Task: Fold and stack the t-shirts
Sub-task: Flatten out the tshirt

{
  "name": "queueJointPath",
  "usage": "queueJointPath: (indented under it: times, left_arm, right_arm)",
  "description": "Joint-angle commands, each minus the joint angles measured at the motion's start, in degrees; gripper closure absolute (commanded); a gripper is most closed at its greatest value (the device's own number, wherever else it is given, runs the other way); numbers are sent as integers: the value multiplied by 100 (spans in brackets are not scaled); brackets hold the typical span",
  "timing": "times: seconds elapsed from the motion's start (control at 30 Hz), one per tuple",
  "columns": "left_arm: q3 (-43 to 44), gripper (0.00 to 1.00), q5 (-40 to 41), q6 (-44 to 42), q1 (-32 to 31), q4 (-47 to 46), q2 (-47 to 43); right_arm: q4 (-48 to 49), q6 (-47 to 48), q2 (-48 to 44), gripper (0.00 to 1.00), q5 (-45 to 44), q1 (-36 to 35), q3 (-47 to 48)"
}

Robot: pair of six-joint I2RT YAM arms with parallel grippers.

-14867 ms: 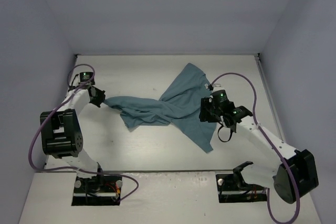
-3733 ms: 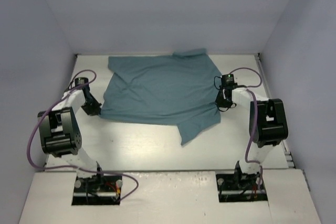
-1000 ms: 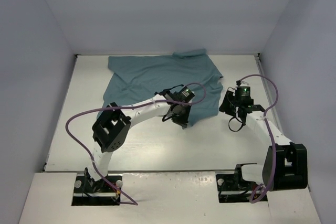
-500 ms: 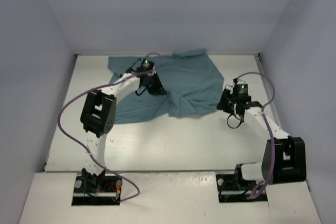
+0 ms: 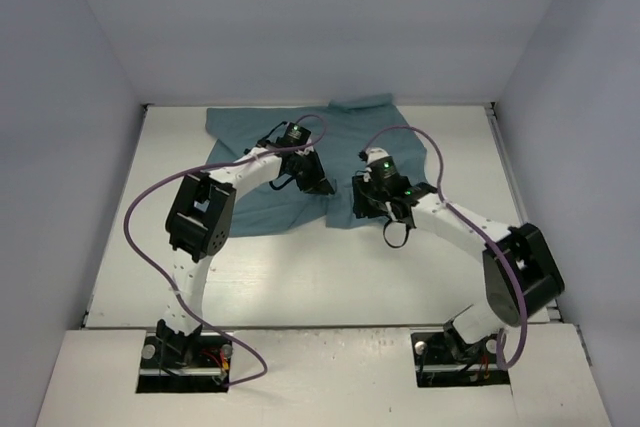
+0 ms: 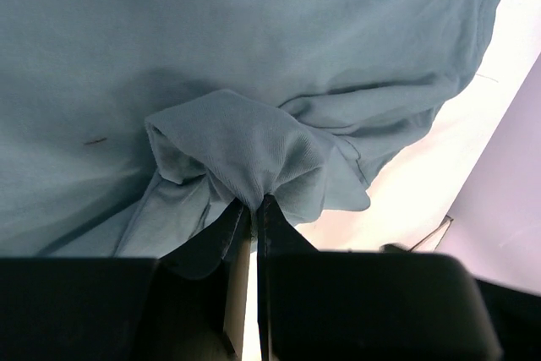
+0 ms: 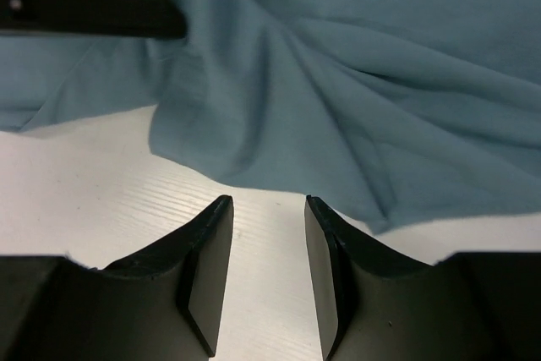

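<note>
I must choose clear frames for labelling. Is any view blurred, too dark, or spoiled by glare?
Top external: even soft light, sharp, only faint shadows, no glare. Left wrist: the t-shirt is sharp, but the black jaws at the bottom are dark and out of focus. Right wrist: the cloth folds are clear; the table is bright, yet its grain shows.

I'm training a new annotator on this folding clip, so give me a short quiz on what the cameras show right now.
1. True or false: the left gripper is shut on the t-shirt.
2. Between the fingers of the right gripper is: A cloth, B nothing held, C a cable?
3. Fill in: the t-shirt's colour is ____.

Key: 1 true; 2 B; 3 teal.
</note>
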State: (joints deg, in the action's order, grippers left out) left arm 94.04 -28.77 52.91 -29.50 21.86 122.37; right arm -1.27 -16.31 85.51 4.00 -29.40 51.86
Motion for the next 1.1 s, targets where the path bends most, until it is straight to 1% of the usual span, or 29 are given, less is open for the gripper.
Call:
queueJointPath:
  times: [0.0,0.13,0.37,0.43,0.6,0.73,0.77,0.83,0.97,1.0,1.07]
  left_arm:
    - [179,100,-129,-84,59,-165,-196]
    - [150,100,-120,-148,76,-122,-187]
    - [127,100,-111,-223,124,-38,-165]
    - [132,100,-111,-228,137,-41,-160]
    - [104,100,-102,-228,138,-42,-159]
    - [77,100,-96,-235,140,-42,-145]
    - [72,100,-101,-230,145,-42,-150]
    - [59,100,-108,-232,138,-41,-173]
    - [4,100,-39,-311,153,32,-316]
    - [-14,100,-11,-345,163,51,-363]
    - [-48,91,134,-499,191,266,-526]
  right_arm:
    - [348,262,462,63,-362,-486,553]
    - [459,364,987,61,-575,-811,754]
    - [579,408,1448,54,-903,-1269,992]
    - [592,324,1588,53,-1130,-1389,1002]
    - [639,177,1793,50,-1336,-1481,990]
    - [691,123,1940,51,-1467,-1490,924]
    - [697,113,1971,53,-1528,-1490,909]
    - [707,82,1982,64,-1637,-1468,822]
    - [691,67,1697,98,-1723,-1414,500]
    - [682,59,1571,100,-1727,-1404,403]
    - [559,-1,1089,100,-1691,-1380,93]
